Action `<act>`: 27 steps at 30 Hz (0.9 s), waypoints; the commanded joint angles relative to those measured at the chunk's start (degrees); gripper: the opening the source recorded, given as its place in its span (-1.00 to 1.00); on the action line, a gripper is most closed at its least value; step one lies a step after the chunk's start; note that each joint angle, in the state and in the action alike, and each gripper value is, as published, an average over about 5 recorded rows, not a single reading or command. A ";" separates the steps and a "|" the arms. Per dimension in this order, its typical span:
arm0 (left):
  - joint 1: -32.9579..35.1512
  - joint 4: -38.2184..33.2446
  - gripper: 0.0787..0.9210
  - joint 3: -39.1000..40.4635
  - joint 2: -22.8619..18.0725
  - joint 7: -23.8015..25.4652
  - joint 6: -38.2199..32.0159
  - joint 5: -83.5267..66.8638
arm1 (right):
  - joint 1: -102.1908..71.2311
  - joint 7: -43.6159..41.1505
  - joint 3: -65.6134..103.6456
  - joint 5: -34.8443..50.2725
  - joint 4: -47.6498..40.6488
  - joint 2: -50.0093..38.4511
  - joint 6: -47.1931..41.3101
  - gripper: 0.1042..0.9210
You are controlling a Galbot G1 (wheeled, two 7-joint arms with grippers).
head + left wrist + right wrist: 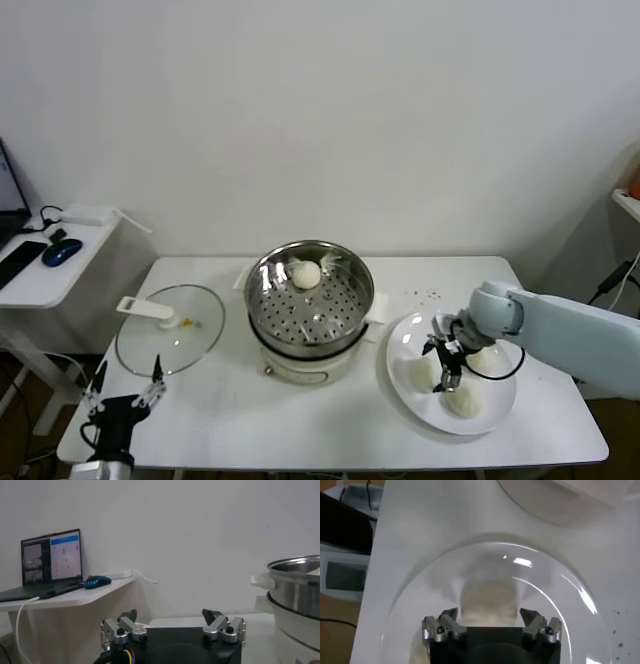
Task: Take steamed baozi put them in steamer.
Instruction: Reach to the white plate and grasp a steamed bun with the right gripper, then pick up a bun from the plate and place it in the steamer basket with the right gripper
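Head view shows the right gripper (446,366) poised over a baozi (424,372) on the white plate (497,418), jaws spread to straddle it — one bun (305,273) sits in the steamer (345,318); left gripper (124,395) parked, jaws apart.

Four steamed baozi in all: one (305,273) sits in the single steamer (340,300), well apart from the right pincer (446,366); three lie on the one white plate (498,417), one (422,372) beside that pincer, one (463,401) just below it, one (487,360) behind it. One glass lid (170,330) rests on the worktop (300,420) near the left pincer (126,393).
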 commanded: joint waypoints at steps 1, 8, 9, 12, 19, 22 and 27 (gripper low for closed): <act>-0.42 0.19 0.77 0.04 -0.17 0.03 0.23 0.26 | -2.94 0.06 2.30 -1.16 -2.25 1.32 -0.31 0.76; -0.77 0.28 0.77 0.04 -0.27 0.01 0.37 0.35 | -3.36 -0.71 3.13 -1.25 -2.97 1.62 -0.15 0.57; -0.78 0.30 0.77 0.03 -0.27 0.00 0.37 0.35 | -3.33 -0.75 3.15 -1.21 -2.95 1.61 -0.14 0.51; -0.79 0.36 0.77 -0.02 -0.27 -0.02 0.36 0.33 | -3.24 -0.92 3.25 -0.95 -2.76 1.53 -0.12 0.38; -0.60 0.25 0.77 -0.09 -0.28 -0.04 0.28 0.25 | -0.93 -1.12 2.85 0.79 -1.10 0.45 -0.16 0.34; -0.59 0.24 0.77 -0.12 -0.28 -0.07 0.25 0.19 | 2.69 -1.17 1.30 2.89 0.70 -0.65 -0.19 0.34; -0.47 0.20 0.77 0.14 -0.41 -0.01 0.22 0.12 | 13.01 -1.40 -3.69 9.43 4.31 -2.42 -0.55 0.34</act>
